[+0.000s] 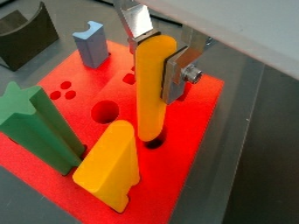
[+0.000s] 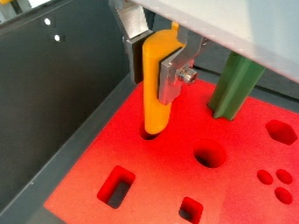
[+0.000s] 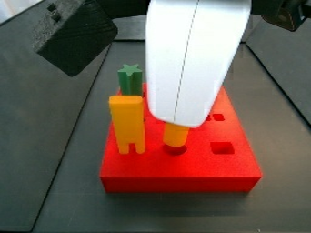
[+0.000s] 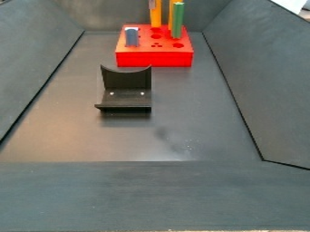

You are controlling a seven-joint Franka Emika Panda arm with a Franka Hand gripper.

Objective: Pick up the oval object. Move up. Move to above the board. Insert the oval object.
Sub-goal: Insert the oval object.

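The oval object (image 1: 152,92), a tall slim yellow-orange peg, stands upright with its lower tip just above a hole of the red board (image 1: 201,131). My gripper (image 1: 159,54) is shut on its upper half, silver fingers (image 1: 184,68) pressed against both sides. A wrist view from the opposite side shows the same grip: gripper (image 2: 156,63), oval object (image 2: 156,92), board (image 2: 239,188). In a side view the white arm hides the gripper, and only the peg's lower end (image 3: 176,136) shows, just above its hole.
On the board stand a green star peg (image 1: 41,127), a wider yellow-orange block (image 1: 111,166) and a blue-grey piece (image 1: 90,45). Several other holes (image 2: 209,157) are open. The dark fixture (image 4: 125,89) sits on the floor in front of the board (image 4: 155,58). Dark walls enclose the area.
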